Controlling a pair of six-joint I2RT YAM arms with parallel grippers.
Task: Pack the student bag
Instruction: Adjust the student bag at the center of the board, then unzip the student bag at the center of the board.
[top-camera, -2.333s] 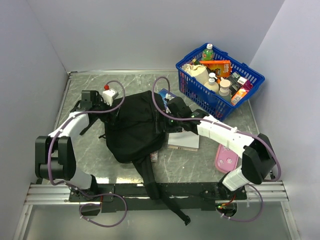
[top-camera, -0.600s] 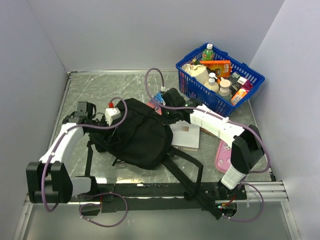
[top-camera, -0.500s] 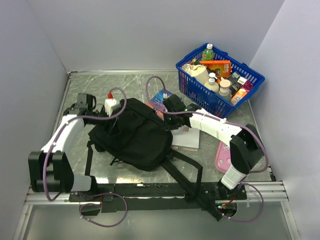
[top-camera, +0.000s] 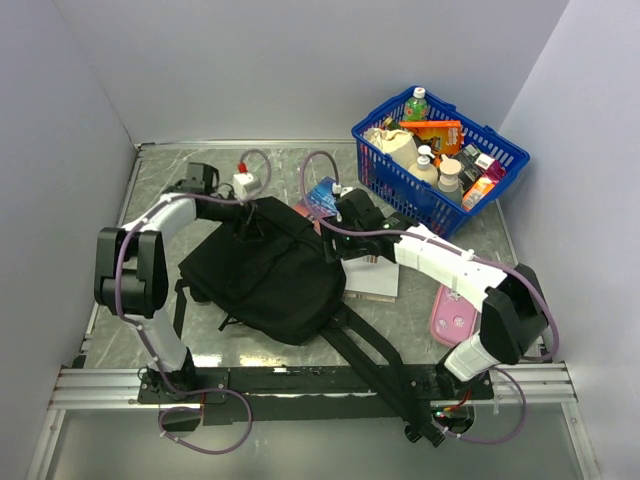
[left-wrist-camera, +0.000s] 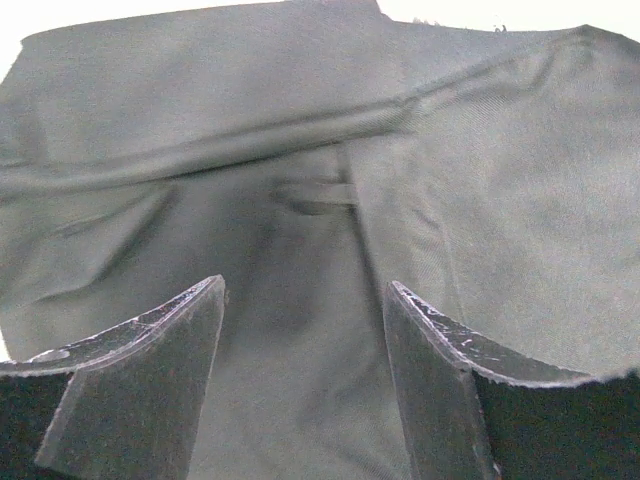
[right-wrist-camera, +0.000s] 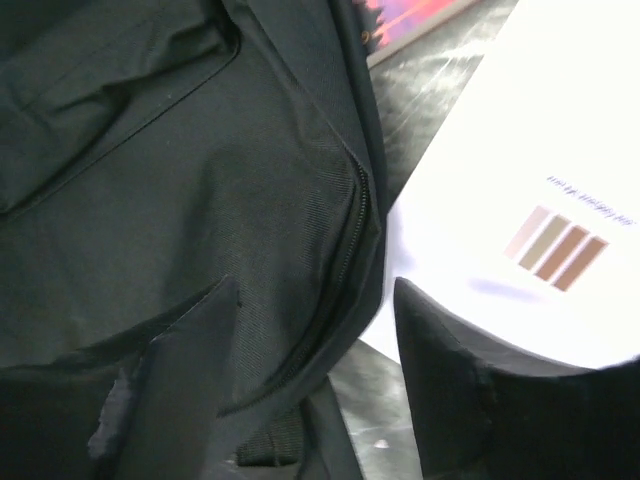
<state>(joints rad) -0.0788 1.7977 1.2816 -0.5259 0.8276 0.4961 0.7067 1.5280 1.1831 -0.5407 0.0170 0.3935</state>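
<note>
Now the left arm reaches to the upper left corner of the student bag, which lies flat in the middle of the tabletop. Its jaws stand wide apart over black cloth and hold nothing. The right jaws are wide too, empty above the zipper at the bag's right edge, just beside the white book. I think the step in hand is to open the bag. To do it well, the right jaws should close on the zipper's pull, not on loose cloth, while the left jaws pin the bag. Compared with half a second ago, the left arm has swung toward the top of the frame, and the straps reach lower.
</note>
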